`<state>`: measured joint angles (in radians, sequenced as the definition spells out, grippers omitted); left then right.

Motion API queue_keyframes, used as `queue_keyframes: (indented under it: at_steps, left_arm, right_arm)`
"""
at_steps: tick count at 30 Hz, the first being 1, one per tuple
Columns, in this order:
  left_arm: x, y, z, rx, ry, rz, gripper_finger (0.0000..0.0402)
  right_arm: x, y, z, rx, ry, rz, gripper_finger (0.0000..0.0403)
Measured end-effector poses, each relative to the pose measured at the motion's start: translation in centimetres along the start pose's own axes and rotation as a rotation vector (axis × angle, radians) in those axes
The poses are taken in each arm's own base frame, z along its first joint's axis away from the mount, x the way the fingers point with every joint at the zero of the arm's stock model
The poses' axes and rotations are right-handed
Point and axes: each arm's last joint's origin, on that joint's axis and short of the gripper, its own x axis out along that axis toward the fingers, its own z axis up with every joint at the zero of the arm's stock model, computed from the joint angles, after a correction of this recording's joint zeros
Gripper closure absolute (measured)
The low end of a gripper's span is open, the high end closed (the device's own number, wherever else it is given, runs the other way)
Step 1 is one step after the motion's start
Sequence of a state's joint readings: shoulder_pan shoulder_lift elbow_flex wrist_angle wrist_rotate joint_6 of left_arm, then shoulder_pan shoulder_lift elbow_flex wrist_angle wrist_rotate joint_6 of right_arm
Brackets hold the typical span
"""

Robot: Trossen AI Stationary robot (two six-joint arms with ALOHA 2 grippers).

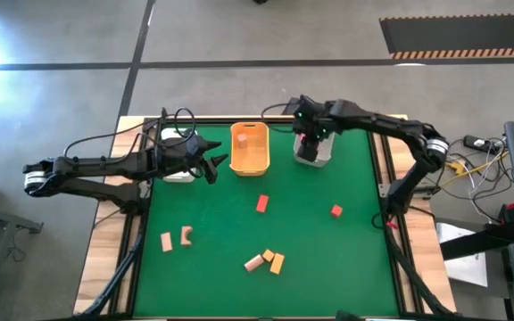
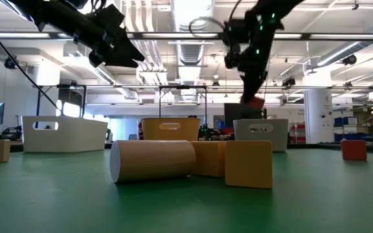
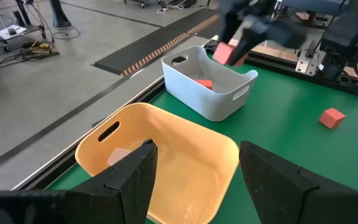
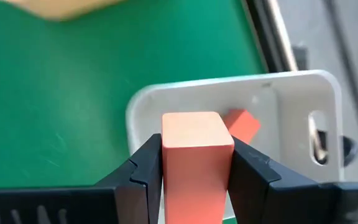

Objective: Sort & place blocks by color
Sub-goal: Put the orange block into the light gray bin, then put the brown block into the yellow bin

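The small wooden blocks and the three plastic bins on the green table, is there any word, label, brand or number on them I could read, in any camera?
None can be read.
Red wooden block clamped in the right gripper over the grey plastic bin: bare faces.
Orange plastic bin and white plastic bin: plain walls.
Yellow-orange block and pale tan round block, low view: unmarked.
Room signs behind: too blurred to read.
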<state>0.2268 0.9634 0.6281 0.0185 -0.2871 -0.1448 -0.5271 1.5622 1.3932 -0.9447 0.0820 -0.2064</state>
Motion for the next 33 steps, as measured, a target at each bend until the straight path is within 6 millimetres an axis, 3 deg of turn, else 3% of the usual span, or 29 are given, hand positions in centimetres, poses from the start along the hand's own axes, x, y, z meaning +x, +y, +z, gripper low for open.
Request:
queue_keyframes:
  at_steps: [7, 13, 17, 21, 24, 29, 33]
  left_arm:
    - [0.0, 0.0, 0.0, 0.003, 0.000, 0.000, 0.0190]
    - [0.0, 0.0, 0.0, 0.003, 0.000, 0.000, 0.0190]
    - [0.0, 0.0, 0.0, 0.003, 0.000, 0.000, 0.0190]
    - [0.0, 0.0, 0.0, 0.002, 0.000, 0.000, 0.0190]
    - [0.0, 0.0, 0.0, -0.004, 0.000, 0.000, 0.0190]
    - [-0.1, -0.3, -0.1, -0.029, 0.008, -0.034, 0.0190]
    - [-0.3, -1.2, -0.2, -0.040, 0.020, -0.108, 0.0190]
  right_arm:
    - [4.7, -3.2, -0.3, -0.001, 0.121, 0.062, 0.0283]
    - [8.1, -3.6, -0.6, -0.012, 0.210, 0.124, 0.0281]
    - [8.7, -3.6, -0.6, -0.010, 0.228, 0.129, 0.0228]
    - [8.3, -3.6, -0.6, 0.014, 0.220, 0.121, 0.0177]
    - [7.1, -3.7, -0.5, 0.037, 0.187, 0.108, 0.0159]
    - [3.8, -3.1, -0.5, 0.108, 0.102, 0.100, 0.0159]
    - [0.6, -1.1, -0.6, 0.147, 0.016, 0.104, 0.0176]
